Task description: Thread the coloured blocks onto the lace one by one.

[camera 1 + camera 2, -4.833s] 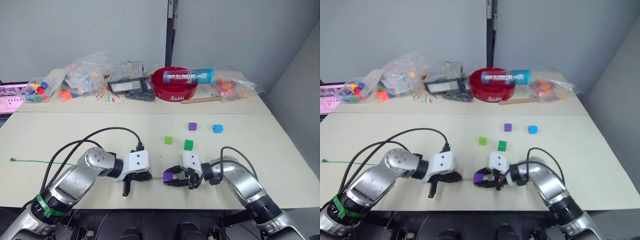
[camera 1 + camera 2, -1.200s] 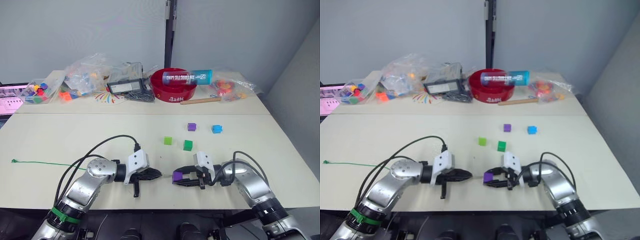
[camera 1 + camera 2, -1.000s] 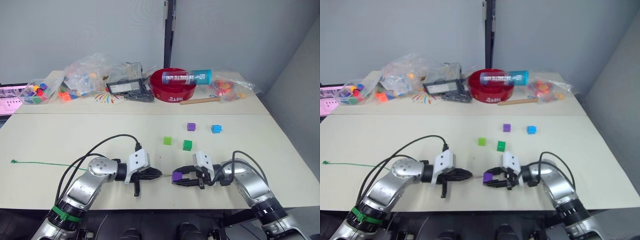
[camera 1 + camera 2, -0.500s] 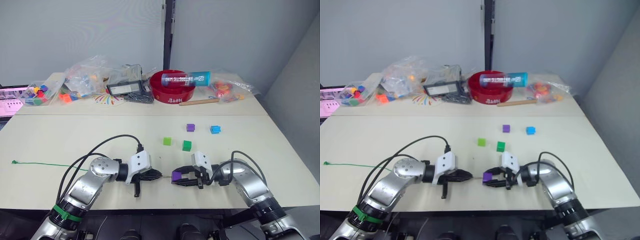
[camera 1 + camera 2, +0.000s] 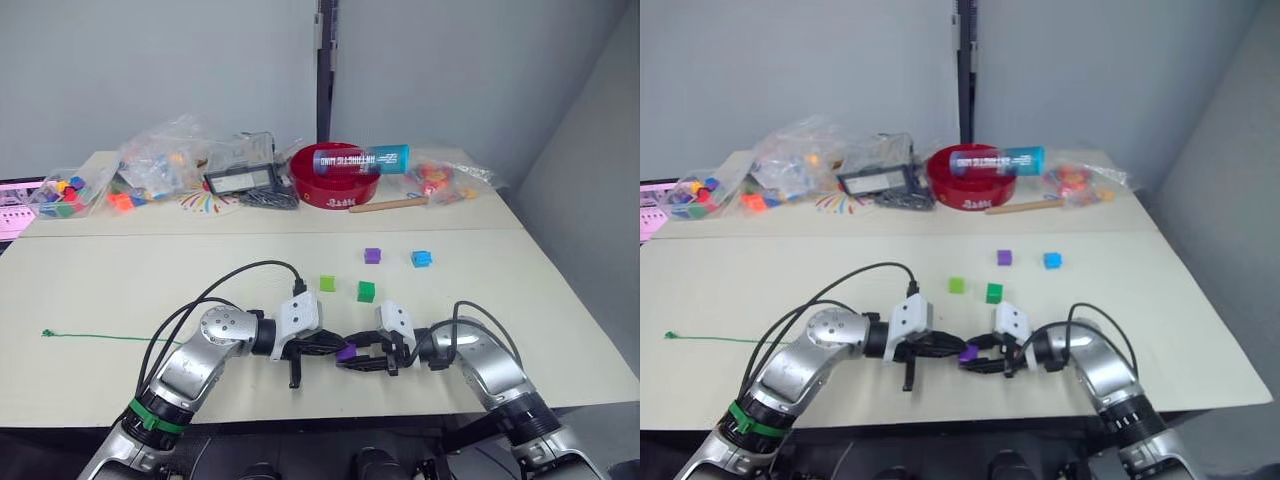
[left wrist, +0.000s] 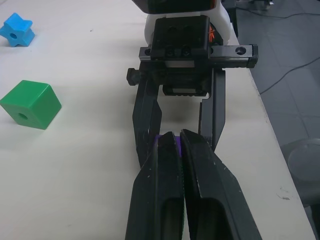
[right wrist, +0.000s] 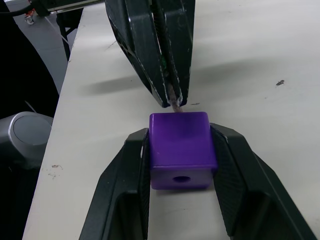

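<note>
My right gripper (image 5: 350,358) is shut on a purple block (image 7: 182,140), held just above the table near its front edge. Facing it, my left gripper (image 6: 179,136) is shut on the lace's pale stiff tip (image 7: 174,103), which touches the far face of that block. The green lace (image 5: 110,337) trails left across the table. A side hole in the held block faces the right wrist camera. Farther back lie a light green block (image 5: 327,283), a darker green block (image 5: 366,290), a second purple block (image 5: 372,256) and a sky blue block (image 5: 421,258).
At the back of the table stand a red bowl (image 5: 335,170) with a blue tube across it, a wooden stick (image 5: 388,204), a black device (image 5: 240,182) and plastic bags of toy pieces (image 5: 160,160). The table's front edge (image 5: 330,408) runs close below both grippers.
The two grippers have come together: the gap between the lace tip and the held purple block has closed and they now touch. The camera has shifted too.
</note>
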Available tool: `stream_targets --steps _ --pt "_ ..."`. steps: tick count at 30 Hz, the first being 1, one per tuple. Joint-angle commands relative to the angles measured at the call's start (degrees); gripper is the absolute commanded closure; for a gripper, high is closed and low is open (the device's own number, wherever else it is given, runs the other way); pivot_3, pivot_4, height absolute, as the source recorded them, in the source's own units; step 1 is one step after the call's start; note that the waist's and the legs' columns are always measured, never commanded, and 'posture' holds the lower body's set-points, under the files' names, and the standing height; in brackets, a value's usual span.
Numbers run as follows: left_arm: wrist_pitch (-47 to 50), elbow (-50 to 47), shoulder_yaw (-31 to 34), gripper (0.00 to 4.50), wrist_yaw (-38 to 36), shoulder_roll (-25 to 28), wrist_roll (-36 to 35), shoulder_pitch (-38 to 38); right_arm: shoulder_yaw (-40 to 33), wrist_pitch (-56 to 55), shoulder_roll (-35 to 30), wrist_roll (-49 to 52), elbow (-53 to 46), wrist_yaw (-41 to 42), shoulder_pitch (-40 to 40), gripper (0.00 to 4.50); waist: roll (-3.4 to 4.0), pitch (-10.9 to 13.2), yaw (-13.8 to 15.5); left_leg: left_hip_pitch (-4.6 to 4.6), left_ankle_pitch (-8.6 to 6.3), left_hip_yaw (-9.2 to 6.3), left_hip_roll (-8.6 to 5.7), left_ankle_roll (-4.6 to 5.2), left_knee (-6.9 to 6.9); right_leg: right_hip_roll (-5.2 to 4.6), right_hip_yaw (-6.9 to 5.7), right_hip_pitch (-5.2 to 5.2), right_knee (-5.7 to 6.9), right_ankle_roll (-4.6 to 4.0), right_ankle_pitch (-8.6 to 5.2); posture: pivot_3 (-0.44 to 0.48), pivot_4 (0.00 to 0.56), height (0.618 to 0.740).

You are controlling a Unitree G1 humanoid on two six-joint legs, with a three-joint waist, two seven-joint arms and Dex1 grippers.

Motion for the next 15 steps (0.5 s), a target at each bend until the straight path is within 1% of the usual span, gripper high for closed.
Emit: stream_targets --steps 1,7,12,15 --pt "0.89 -0.15 -0.65 4.50 -1.02 1.45 -0.18 0.26 1.10 1.56 0.10 -2.60 2.55 -1.93 0.02 3.32 0.00 0.00 0.00 0.03 0.00 0.00 0.00 0.00 0.00 0.00 0.00 0.00 -0.01 0.00 0.00 0.000 0.150 0.731" --pt "-0.40 1.86 2.82 4.50 -0.76 3.92 -0.70 0.28 0.76 0.99 -0.58 -2.75 2.95 -1.77 0.36 3.32 0.00 0.00 0.05 0.20 0.00 0.01 0.01 0.00 0.00 0.01 0.00 0.00 -0.02 0.00 0.00 0.000 0.150 0.731" --pt "-2.00 2.15 6.60 4.50 -2.41 8.69 -1.71 4.22 0.39 0.95 -0.67 -2.74 3.02 -2.30 0.66 3.32 0.01 0.01 0.02 0.22 -0.01 0.01 0.04 0.00 0.00 0.01 -0.01 -0.10 -0.02 -0.01 -0.01 0.000 0.150 0.731" --pt "-4.40 3.36 7.38 4.50 -3.59 11.05 -1.18 6.59 0.43 0.80 -0.52 -2.76 3.03 -2.49 0.90 3.32 0.01 0.02 0.05 0.22 -0.01 0.02 0.04 -0.01 0.00 0.01 0.00 -0.11 -0.03 -0.02 -0.01 0.000 0.150 0.731"
